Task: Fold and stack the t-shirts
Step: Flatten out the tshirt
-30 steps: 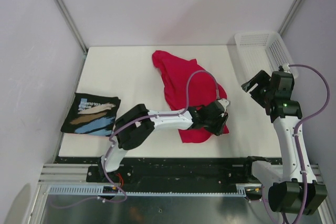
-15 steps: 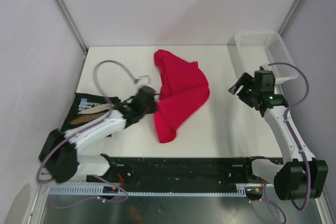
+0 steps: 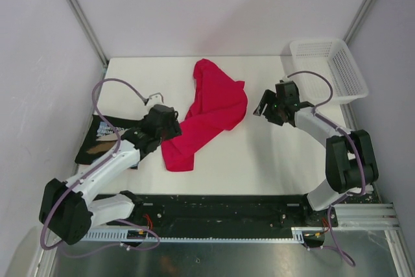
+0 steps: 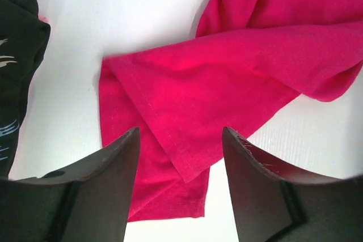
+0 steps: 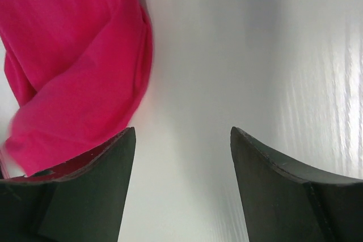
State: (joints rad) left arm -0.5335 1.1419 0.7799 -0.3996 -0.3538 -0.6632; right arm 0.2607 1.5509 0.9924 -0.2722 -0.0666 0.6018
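— What takes up the most room?

— The white counter (image 3: 259, 154). On it the biggest thing is the crimson-pink shirt (image 3: 211, 111), unfolded and rumpled. It runs slantwise from the back middle of the counter down toward the front left and ends in a long doubled band.

— And after that?

— The white mesh basket (image 3: 337, 69), at the back right corner, well apart from both shirts. Then the black shirt (image 3: 94, 144), lying flat at the counter's left edge with its white, tan and light-blue print facing up. The left arm crosses over part of it in the top view.

— Do the two shirts touch?

— Not as far as the left wrist view shows. A strip of bare counter lies between the black shirt (image 4: 17, 55) and the hemmed end of the pink shirt (image 4: 227, 83).

— The tools, then?

— The left tool (image 3: 172, 126) is at the pink band's left side. Its jaws are spread wide, and in its own camera the left tool (image 4: 180, 140) frames the band's hem between its fingers. Whether the fingers touch the cloth, I cannot tell.

— And the right?

— The right tool (image 3: 267, 105) sits between the pink shirt and the basket. Its jaws are also spread and hold nothing. The right tool (image 5: 181, 134) has only bare counter between its fingers, with the rounded fold of the pink shirt (image 5: 68, 55) just off to one side.
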